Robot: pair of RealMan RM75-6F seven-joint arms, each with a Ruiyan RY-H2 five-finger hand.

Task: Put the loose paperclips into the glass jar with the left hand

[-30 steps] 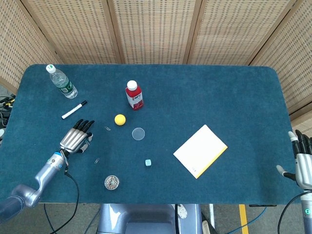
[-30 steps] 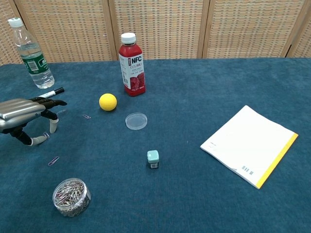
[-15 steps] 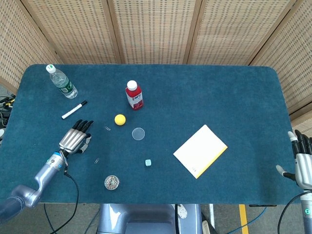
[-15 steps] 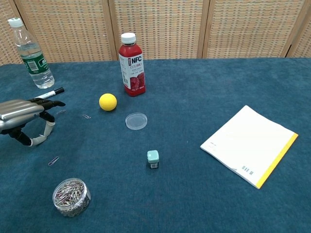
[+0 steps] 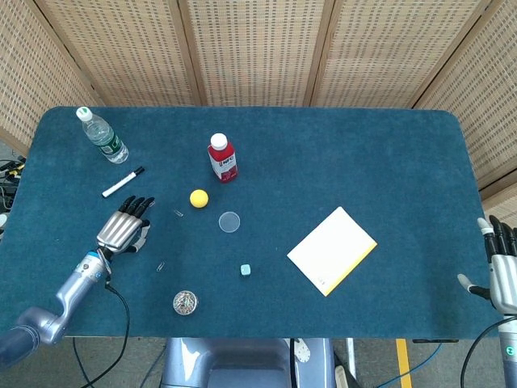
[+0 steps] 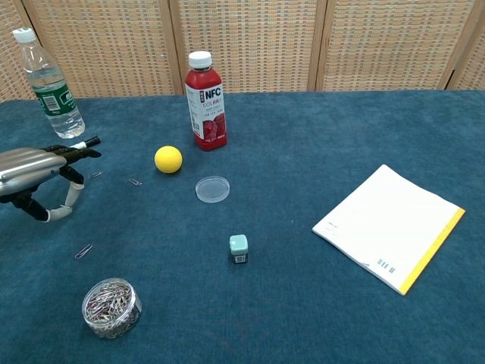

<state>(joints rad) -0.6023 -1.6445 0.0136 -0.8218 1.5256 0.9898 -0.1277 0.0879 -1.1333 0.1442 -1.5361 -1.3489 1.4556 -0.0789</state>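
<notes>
Metal left hand [image 6: 34, 171]: is down on the left side of the table [image 5: 363, 153], fingers stretched forward, thumb curled beneath, gripping nothing.
Loose paperclips: one [image 6: 83, 251] on the cloth near the hand, one [image 6: 135, 182] to its right, one [image 6: 95, 175] just past its fingertips.
Glass jar [image 6: 111, 307]: near left edge, full of clips.
Lid [image 6: 212, 189]: centre, right of the yellow ball [image 6: 168, 159].
Right hand [image 5: 502, 268]: off the table's right edge, fingers apart, empty.

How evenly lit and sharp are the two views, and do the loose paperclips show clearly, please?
Head view: soft, even light, faint shadows, sharp, but the paperclips are tiny specks. Chest view: equally even and sharp, paperclips clearer, slight glints on the glass jar; the left hand is cut by the frame edge.
</notes>
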